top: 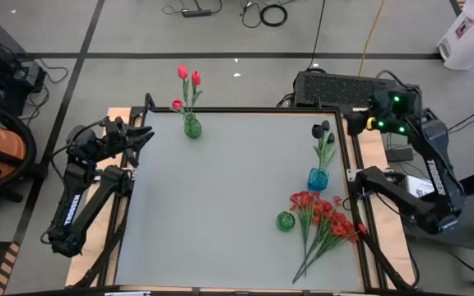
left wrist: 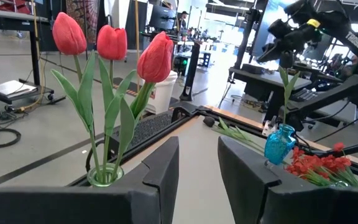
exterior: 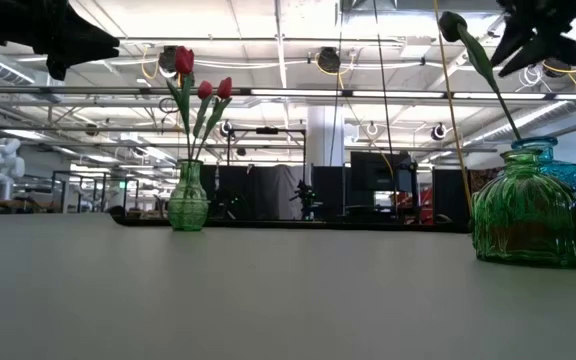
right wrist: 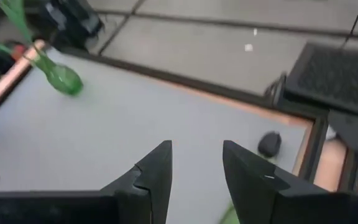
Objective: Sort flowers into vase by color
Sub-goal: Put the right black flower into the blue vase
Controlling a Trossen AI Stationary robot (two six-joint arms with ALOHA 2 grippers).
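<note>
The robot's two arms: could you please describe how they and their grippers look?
Both arms are dark, jointed and slender, with white lettering along one link. The left gripper and right gripper each have two flat, angular black fingers. Green lights glow by the right arm's wrist.

A robotics lab: open hall, ceiling trusses [exterior: 298,95], another robot [exterior: 3,165], floor cables [top: 266,12].

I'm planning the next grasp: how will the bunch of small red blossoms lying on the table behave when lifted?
The red blossom bunch probably droops and splays: its thin green stems fan out flat. It looks light, being all slender stems and small blooms. Blossoms might snag the round green vase right beside them.
</note>
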